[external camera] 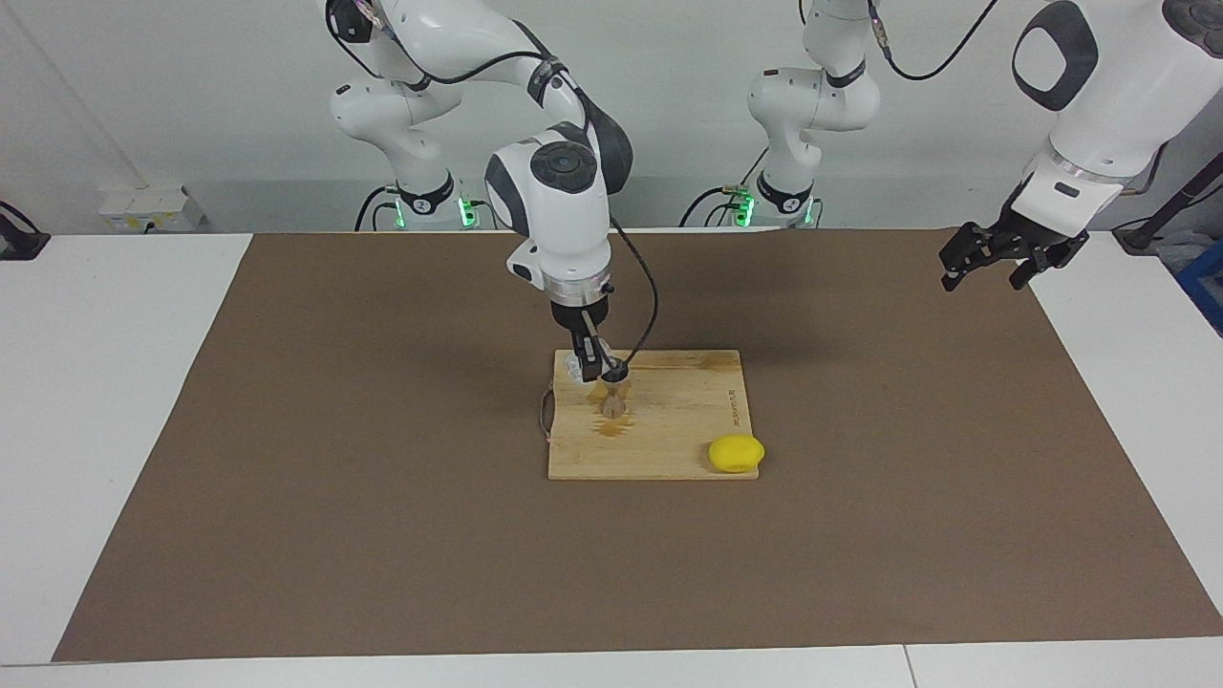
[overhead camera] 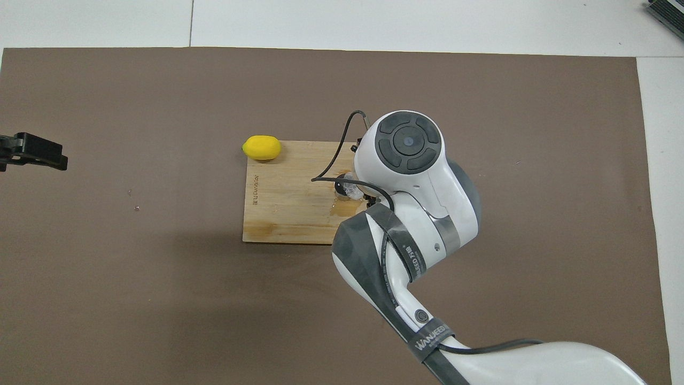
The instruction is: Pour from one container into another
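Observation:
The silver hourglass jigger [external camera: 612, 401] stands upright on the wooden board [external camera: 669, 430], toward the right arm's end of it. My right gripper [external camera: 591, 367] is shut on the small clear glass cup [external camera: 576, 366] and holds it tilted just above the jigger's mouth. In the overhead view the cup [overhead camera: 351, 188] shows beside the jigger's dark opening [overhead camera: 340, 186], and the right wrist hides most of the gripper. My left gripper [external camera: 984, 272] waits open and empty, raised over the mat at the left arm's end [overhead camera: 32, 152].
A yellow lemon [external camera: 736, 453] [overhead camera: 261, 147] lies at the board's corner farthest from the robots, toward the left arm's end. A dark wet patch [external camera: 612, 430] marks the board [overhead camera: 283, 203] by the jigger's foot. A brown mat [external camera: 382, 526] covers the table.

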